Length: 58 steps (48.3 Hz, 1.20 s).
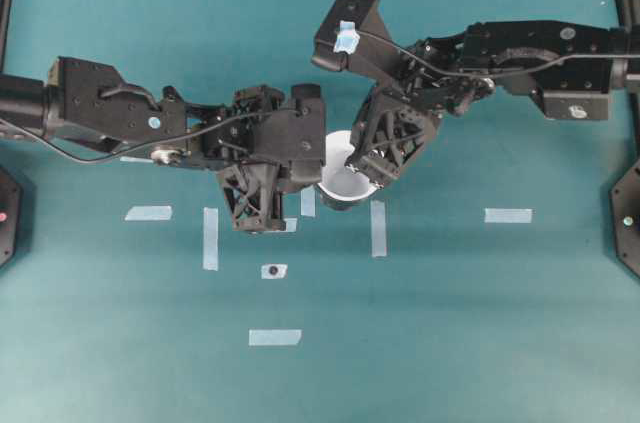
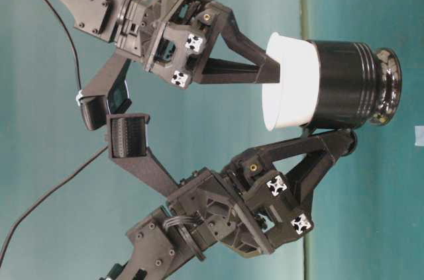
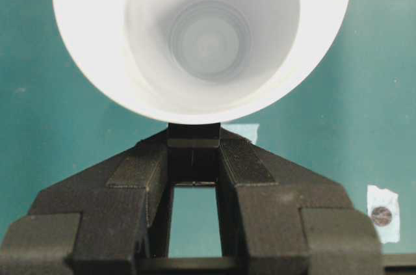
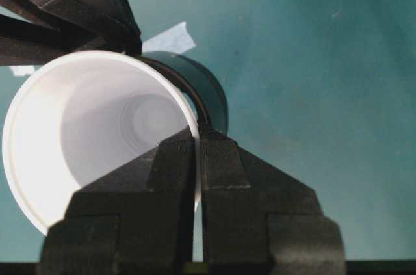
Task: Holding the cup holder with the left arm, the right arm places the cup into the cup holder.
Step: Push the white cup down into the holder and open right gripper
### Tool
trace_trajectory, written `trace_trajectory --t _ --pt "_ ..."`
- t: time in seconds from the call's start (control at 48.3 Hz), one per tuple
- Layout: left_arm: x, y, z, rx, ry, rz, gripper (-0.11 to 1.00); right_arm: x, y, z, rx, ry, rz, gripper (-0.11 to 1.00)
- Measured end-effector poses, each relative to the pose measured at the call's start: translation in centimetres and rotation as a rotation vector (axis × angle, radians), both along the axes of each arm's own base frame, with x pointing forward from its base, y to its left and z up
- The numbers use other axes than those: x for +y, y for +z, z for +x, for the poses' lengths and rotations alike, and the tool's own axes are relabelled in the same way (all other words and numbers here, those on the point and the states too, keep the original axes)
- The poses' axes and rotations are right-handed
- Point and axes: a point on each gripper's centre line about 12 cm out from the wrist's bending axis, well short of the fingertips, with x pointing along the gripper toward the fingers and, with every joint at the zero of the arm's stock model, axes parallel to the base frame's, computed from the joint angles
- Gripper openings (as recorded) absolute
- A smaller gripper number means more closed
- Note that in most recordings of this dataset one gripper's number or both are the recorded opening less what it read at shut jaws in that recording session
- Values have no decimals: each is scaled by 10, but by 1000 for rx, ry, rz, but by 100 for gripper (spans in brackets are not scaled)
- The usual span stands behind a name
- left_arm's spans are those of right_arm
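**Seating the cup, both arms meeting at mid-table**

Reading the overhead view from the left, we see the left arm (image 1: 110, 108) reach in across the teal table (image 1: 480, 343), its grey cable trailing along it. Its gripper, the left gripper (image 1: 300, 178), ends just beside the white rim. From the left wrist view we find its fingers (image 3: 195, 151) drawn in close on a narrow black stub under the rim, so we read it as clamped on the cup holder (image 2: 348, 85); the holder itself is mostly hidden there.

At the middle sits the cup (image 1: 345, 178), lowered part-way into the glossy black holder. In the table-level view the white wall stands proud of the holder's mouth, rim well clear of its edge. The holder's base is held clear of the table.

Further right, the right arm (image 1: 530, 58), with light blue tape on its wrist block, angles down to the cup. The right gripper (image 4: 197, 142) pinches the cup's rim, one finger inside the wall and one outside, closed tight on it.

Strips of pale tape (image 1: 508, 215) lie around the cup on the table, one just left and one just right of it. A small dark spot on a tape square (image 1: 273, 271) lies nearer the front. Beyond these marks the table surface runs open toward the front edge and both sides.
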Motion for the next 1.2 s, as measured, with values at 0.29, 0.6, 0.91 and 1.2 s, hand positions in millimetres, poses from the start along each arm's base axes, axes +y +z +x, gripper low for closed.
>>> trace_trajectory --t 0.29,0.6,0.91,1.2 --pt "1 -1 0 2 2 0 21 0 1 1 -3 0 -1 2" --pt "0 0 0 0 -1 1 21 0 3 2 -8 -2 8 20" --pt "3 0 0 -2 6 0 21 2 5 3 -12 6 8 94" --pt "3 0 0 -1 5 1 21 3 8 3 -18 7 6 88"
